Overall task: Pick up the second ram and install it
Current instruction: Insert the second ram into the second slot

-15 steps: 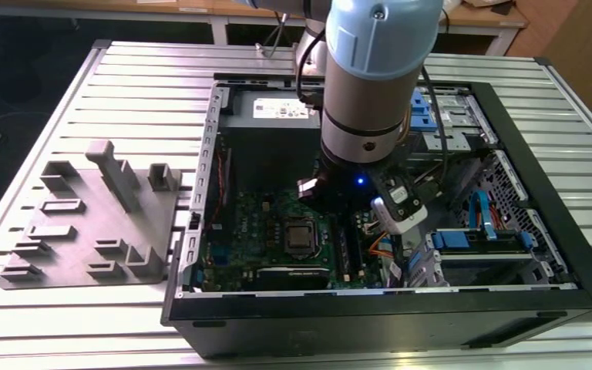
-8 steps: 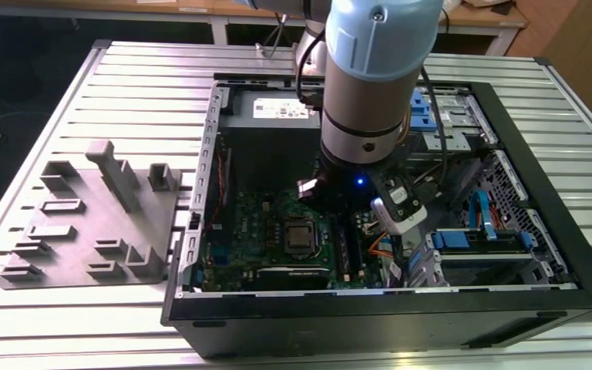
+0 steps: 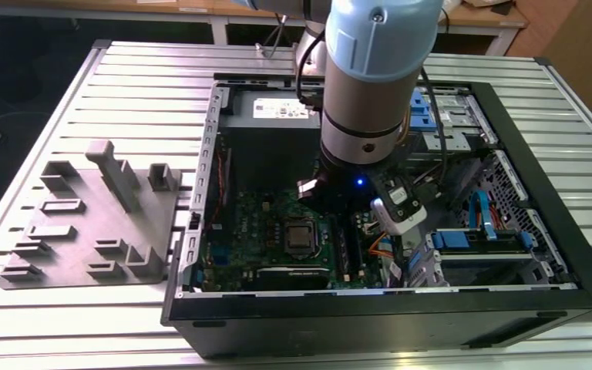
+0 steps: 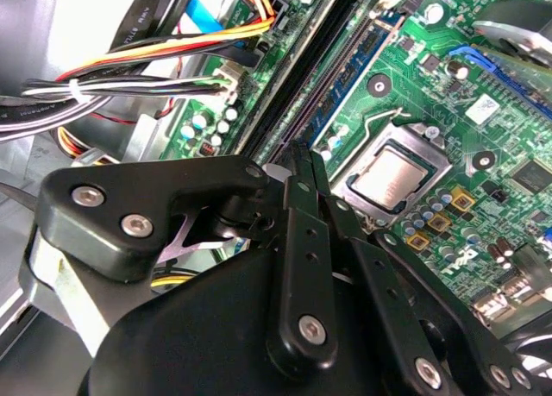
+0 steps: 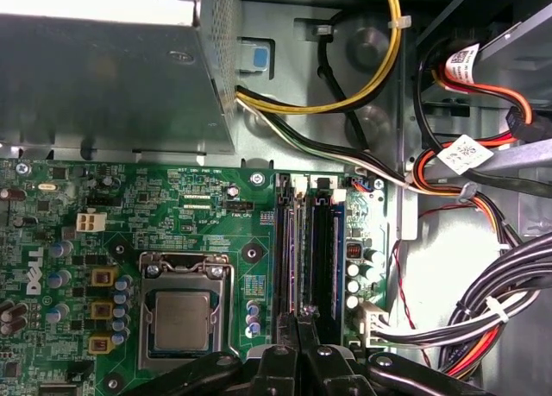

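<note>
- Gripper (image 4: pixel 299 154) (image 5: pixel 298 320) hung low inside the case (image 3: pixel 543 193), right over the bank of memory slots (image 5: pixel 310 241) on the motherboard (image 3: pixel 265 231).
- Its fingers (image 4: pixel 310 232) were drawn together, the tips all but touching. I could not tell whether they pinched anything.
- Second ram (image 4: pixel 297 68), seen in the second wrist view, was a long dark stick on edge, running away from the fingertips along the slots. I could not tell whether it was fully seated, or whether it touched the fingertips.
- Processor (image 5: pixel 181 318) (image 4: pixel 392 176) sat in its socket just beside the slots, on the side away from the cables (image 5: pixel 483 318).
- Those cables, black, red, orange and yellow, bundled past the other side of the slots towards the power supply (image 5: pixel 103 77).
- Arm (image 3: pixel 373 77) came straight down into the case in the exterior view and hid the back right part of the board.
- Tray (image 3: pixel 80 223) of grey posts lay on the table (image 3: pixel 142 85), just beside the case on the exterior view's left, well apart from the gripper.
</note>
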Robot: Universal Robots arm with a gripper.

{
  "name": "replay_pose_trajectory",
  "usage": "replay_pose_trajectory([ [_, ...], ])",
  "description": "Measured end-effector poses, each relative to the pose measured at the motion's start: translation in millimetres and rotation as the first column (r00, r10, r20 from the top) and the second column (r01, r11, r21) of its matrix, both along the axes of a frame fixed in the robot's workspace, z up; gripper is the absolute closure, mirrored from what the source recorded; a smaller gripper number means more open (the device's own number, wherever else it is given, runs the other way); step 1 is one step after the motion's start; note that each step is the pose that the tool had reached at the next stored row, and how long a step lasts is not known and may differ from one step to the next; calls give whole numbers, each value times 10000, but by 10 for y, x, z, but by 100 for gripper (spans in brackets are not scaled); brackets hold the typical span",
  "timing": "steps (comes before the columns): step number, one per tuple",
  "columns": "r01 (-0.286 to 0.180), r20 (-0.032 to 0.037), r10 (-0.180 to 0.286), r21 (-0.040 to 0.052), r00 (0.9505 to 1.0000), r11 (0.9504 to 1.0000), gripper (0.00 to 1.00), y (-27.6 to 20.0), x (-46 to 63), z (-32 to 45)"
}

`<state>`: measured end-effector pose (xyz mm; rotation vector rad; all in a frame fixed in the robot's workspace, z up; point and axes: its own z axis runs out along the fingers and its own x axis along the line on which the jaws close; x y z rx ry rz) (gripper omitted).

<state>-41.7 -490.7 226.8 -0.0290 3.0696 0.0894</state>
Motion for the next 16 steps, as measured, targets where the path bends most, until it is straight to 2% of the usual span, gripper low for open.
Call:
replay_pose_trajectory([
  [16,-1,0,1,1,10000,10000,92,0,-1,-22],
])
